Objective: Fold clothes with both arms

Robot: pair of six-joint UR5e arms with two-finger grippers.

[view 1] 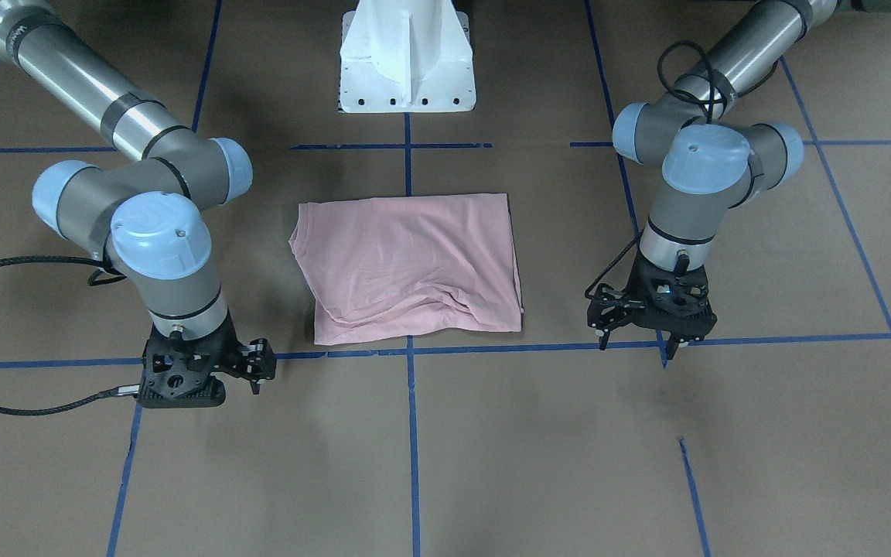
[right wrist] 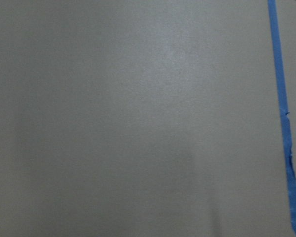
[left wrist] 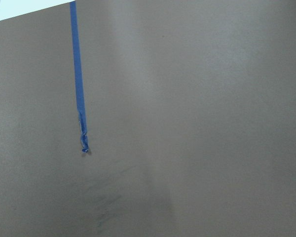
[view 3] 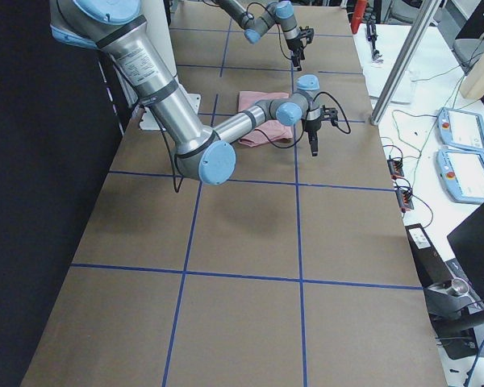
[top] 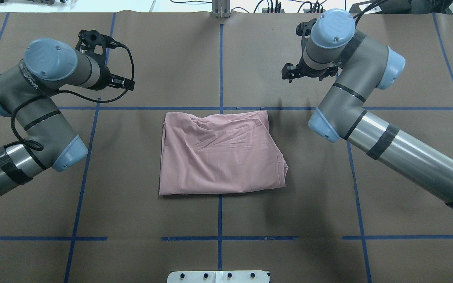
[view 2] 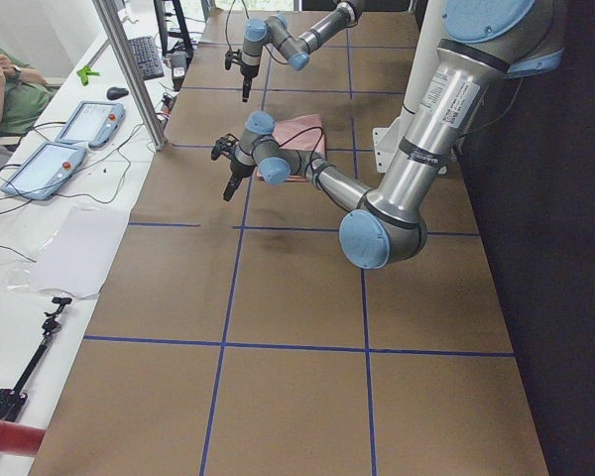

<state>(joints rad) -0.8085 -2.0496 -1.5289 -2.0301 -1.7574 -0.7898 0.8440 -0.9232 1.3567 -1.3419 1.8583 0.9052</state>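
The pale pink T-shirt lies folded into a rough rectangle at the table's middle, plain side up, with the collar at one corner; it also shows in the overhead view. No print shows. My left gripper hangs over bare table beside the shirt, apart from it, its fingers wide open and empty. My right gripper hangs on the shirt's other side, also apart, open and empty. Both wrist views show only brown table and blue tape, save for a white surface at the left one's top left corner.
The white pedestal base stands at the robot's edge behind the shirt. Blue tape lines grid the brown table. In the exterior left view an operator and tablets are on a side desk.
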